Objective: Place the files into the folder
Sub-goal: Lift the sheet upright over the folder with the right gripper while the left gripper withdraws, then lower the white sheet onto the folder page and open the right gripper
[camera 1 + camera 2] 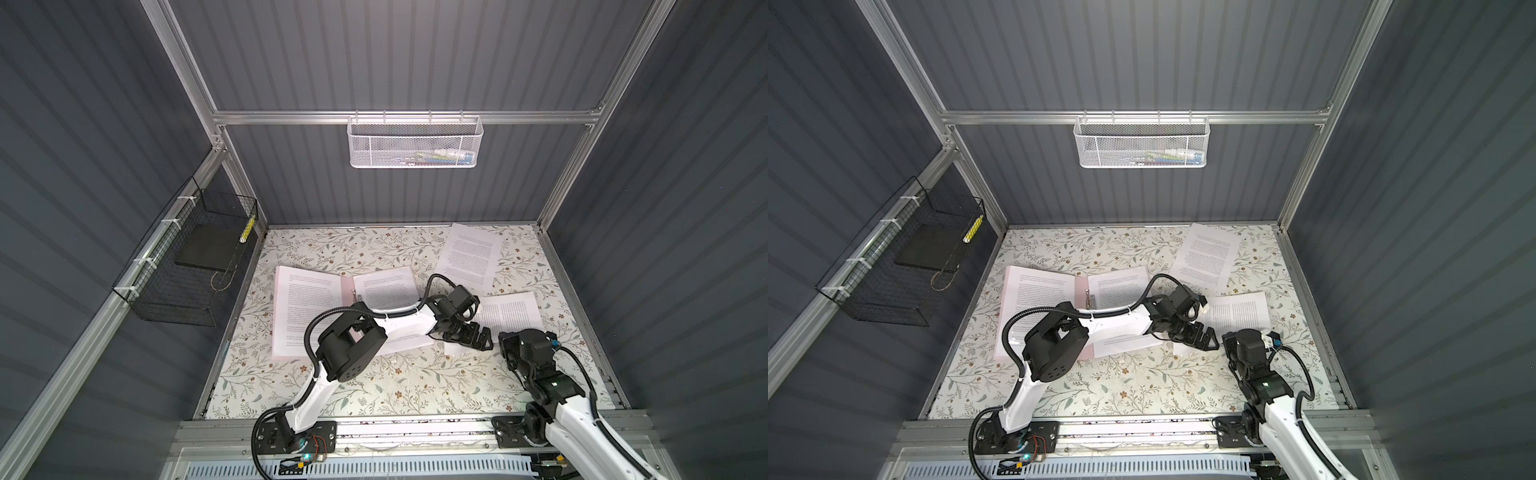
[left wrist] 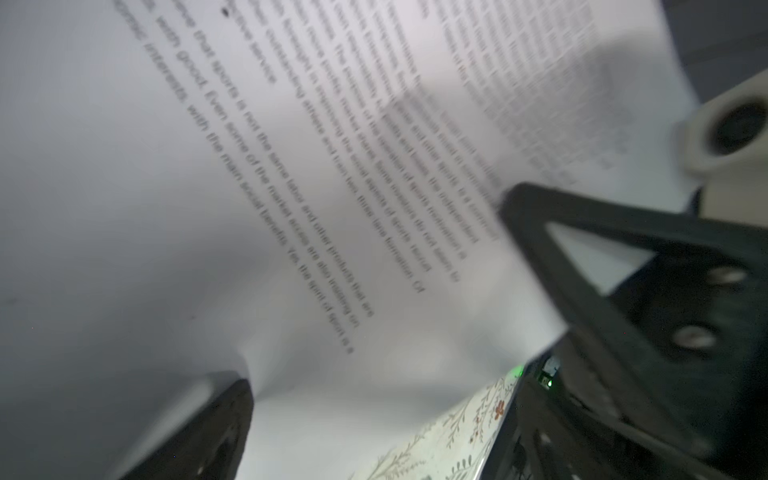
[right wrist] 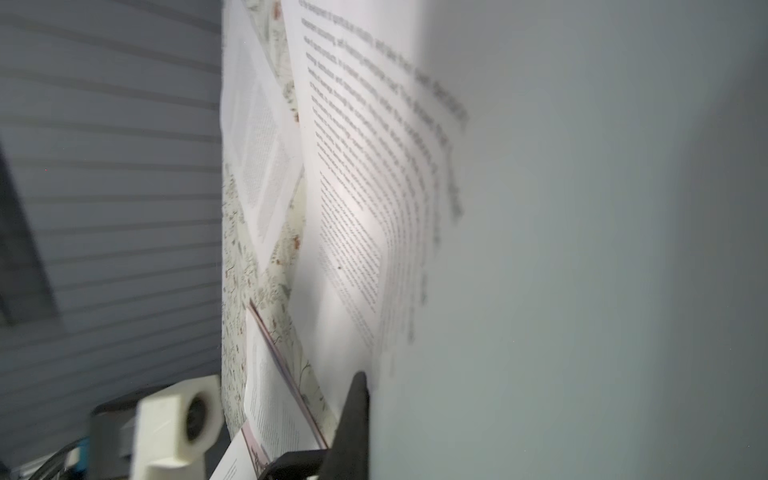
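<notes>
Folder (image 1: 347, 284): thin, pale pink, open flat left of centre on floral tabletop (image 1: 374, 386); printed sheets (image 1: 309, 303) on both leaves, near part hidden by left arm.
Left claw (image 1: 482, 337): jaws wide apart, gripping nothing, over loose sheet (image 1: 513, 316).
Right claw (image 1: 503, 338): closed on that curling sheet's near edge; one finger hidden by paper.
Far sheet (image 1: 471, 253): flat, far right corner.

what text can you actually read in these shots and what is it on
"that sports is not the same labor and other products that are" - near sheet, left wrist view, blurred
"Even some of the market access are also insisting on" - same sheet
"interests, with the main social benefits" - same sheet
Most of its other lines, in every view: too blurred
Sheets in the folder, far sheet: too small
Items in the white basket: too small
</notes>
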Robot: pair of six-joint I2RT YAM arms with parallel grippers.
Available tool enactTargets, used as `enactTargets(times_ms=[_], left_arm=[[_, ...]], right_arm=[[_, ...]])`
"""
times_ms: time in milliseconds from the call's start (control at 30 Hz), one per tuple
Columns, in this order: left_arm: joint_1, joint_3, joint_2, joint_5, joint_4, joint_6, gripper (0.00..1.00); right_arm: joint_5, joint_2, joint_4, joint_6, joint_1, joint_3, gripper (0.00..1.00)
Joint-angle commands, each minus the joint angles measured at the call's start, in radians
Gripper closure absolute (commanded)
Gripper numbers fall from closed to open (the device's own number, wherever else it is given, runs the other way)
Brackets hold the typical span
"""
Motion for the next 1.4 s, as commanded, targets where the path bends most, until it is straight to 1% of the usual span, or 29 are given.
enactTargets(times_ms=[0,67,100,167,200,233,267,333,433,533,567,633,667,733,833,967,1033,1100,1200,1233,1300,1333,1367], left_arm=[[0.010,-0.014,-0.159,-0.042,-0.091,0.053,0.00],[0.017,-0.053,-0.249,-0.095,-0.094,0.080,0.00],[0.019,-0.079,-0.301,-0.147,-0.100,0.102,0.00],[0.023,-0.130,-0.402,-0.250,-0.117,0.151,0.00],[0.024,-0.159,-0.456,-0.311,-0.128,0.172,0.00],[0.028,-0.177,-0.511,-0.367,-0.139,0.193,0.00],[0.034,-0.226,-0.556,-0.409,-0.151,0.210,0.00],[0.040,-0.278,-0.662,-0.503,-0.167,0.248,0.00],[0.043,-0.337,-0.805,-0.634,-0.182,0.294,0.00],[0.046,-0.366,-0.909,-0.755,-0.204,0.333,0.00],[0.048,-0.368,-0.930,-0.786,-0.215,0.344,0.00],[0.050,-0.364,-0.960,-0.832,-0.254,0.379,0.00],[0.050,-0.361,-0.971,-0.840,-0.272,0.396,0.00],[0.050,-0.375,-1.021,-0.803,-0.275,0.447,0.00],[0.049,-0.463,-1.149,-0.758,-0.197,0.510,0.00],[0.050,-0.521,-1.267,-0.714,-0.191,0.564,0.00],[0.050,-0.546,-1.318,-0.659,-0.203,0.562,0.00],[0.050,-0.595,-1.369,-0.619,-0.183,0.566,0.00],[0.050,-0.651,-1.419,-0.645,-0.171,0.553,0.00],[0.050,-0.655,-1.427,-0.664,-0.184,0.547,0.00],[0.049,-0.662,-1.446,-0.667,-0.208,0.531,0.00],[0.050,-0.672,-1.463,-0.646,-0.210,0.520,0.00],[0.050,-0.686,-1.482,-0.621,-0.206,0.511,0.00]], right_arm=[[0.031,-0.105,-0.266,-0.171,0.001,0.111,1.00],[0.015,-0.151,-0.345,-0.262,0.000,0.177,1.00],[0.011,-0.159,-0.394,-0.320,0.001,0.225,1.00],[-0.024,-0.139,-0.438,-0.435,0.001,0.320,1.00],[-0.061,-0.106,-0.444,-0.502,0.001,0.373,1.00],[-0.100,-0.059,-0.463,-0.564,0.000,0.439,1.00],[-0.140,-0.004,-0.479,-0.615,0.001,0.498,1.00],[-0.248,0.136,-0.534,-0.739,0.001,0.645,1.00],[-0.396,0.309,-0.580,-0.870,0.009,0.813,1.00],[-0.474,0.458,-0.585,-0.932,0.041,0.961,1.00],[-0.475,0.500,-0.581,-0.943,0.065,1.007,1.00],[-0.541,0.605,-0.584,-0.961,0.128,1.119,1.00],[-0.552,0.679,-0.592,-0.961,0.155,1.169,1.00],[-0.597,0.800,-0.583,-0.956,0.228,1.266,1.00],[-0.710,0.959,-0.577,-0.948,0.310,1.396,1.00],[-0.888,1.066,-0.528,-0.945,0.355,1.528,1.00],[-0.961,1.086,-0.488,-0.948,0.355,1.553,1.00],[-1.002,1.096,-0.471,-0.955,0.344,1.554,1.00],[-1.020,1.124,-0.496,-1.000,0.280,1.526,1.00],[-1.021,1.145,-0.519,-1.034,0.247,1.511,1.00],[-1.039,1.213,-0.568,-1.116,0.193,1.492,1.00],[-1.006,1.263,-0.616,-1.175,0.176,1.502,1.00],[-0.941,1.319,-0.674,-1.222,0.170,1.530,1.00]])
